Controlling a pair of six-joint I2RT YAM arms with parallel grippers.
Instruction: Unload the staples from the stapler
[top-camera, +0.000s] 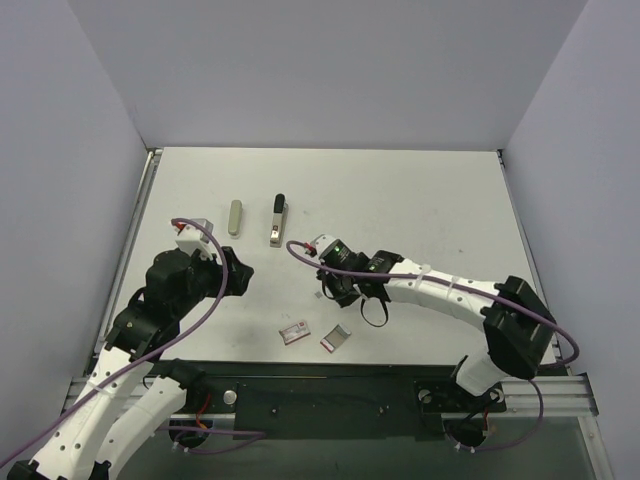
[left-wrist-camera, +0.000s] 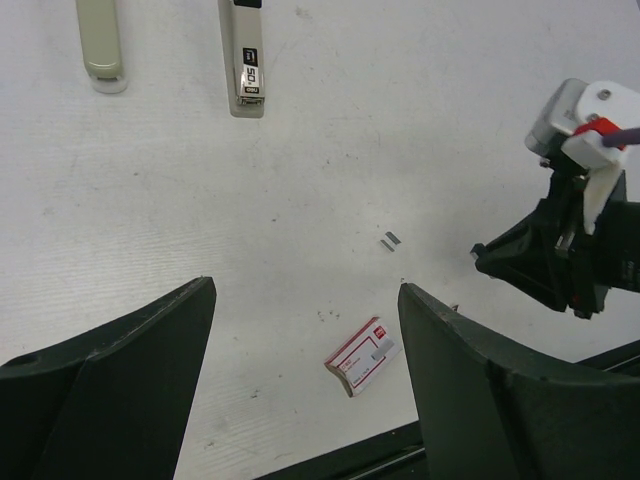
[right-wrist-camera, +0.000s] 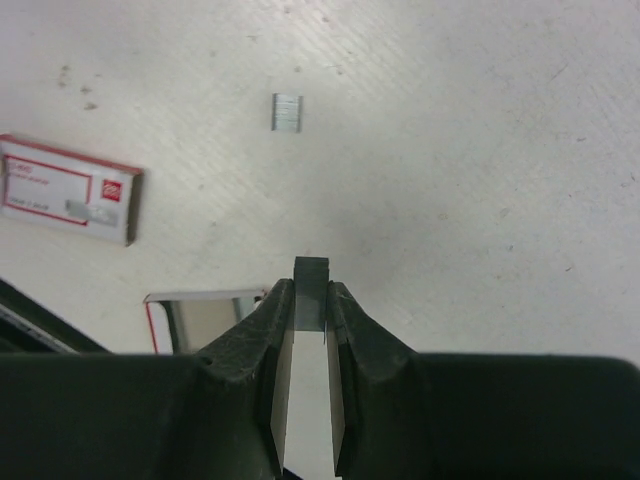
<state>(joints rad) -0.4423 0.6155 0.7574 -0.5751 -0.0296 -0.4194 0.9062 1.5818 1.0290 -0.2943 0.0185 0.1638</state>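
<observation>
Presently the right gripper (right-wrist-camera: 311, 300) pinches a short strip of staples (right-wrist-camera: 311, 272) in narrow jaws. A loose strip (right-wrist-camera: 287, 112) lies at its 12 o'clock and a red-and-white box (right-wrist-camera: 70, 190) at 10. The left gripper (left-wrist-camera: 305, 290) gapes wide, holding nothing. Overhead, the stapler (top-camera: 277, 222) lies at the right gripper's 11 o'clock, with a beige bar (top-camera: 234, 217) at the stapler's 9.

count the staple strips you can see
2: a loose strip lying on the table, a held strip pinched in the right gripper. More may hide inside the stapler.
</observation>
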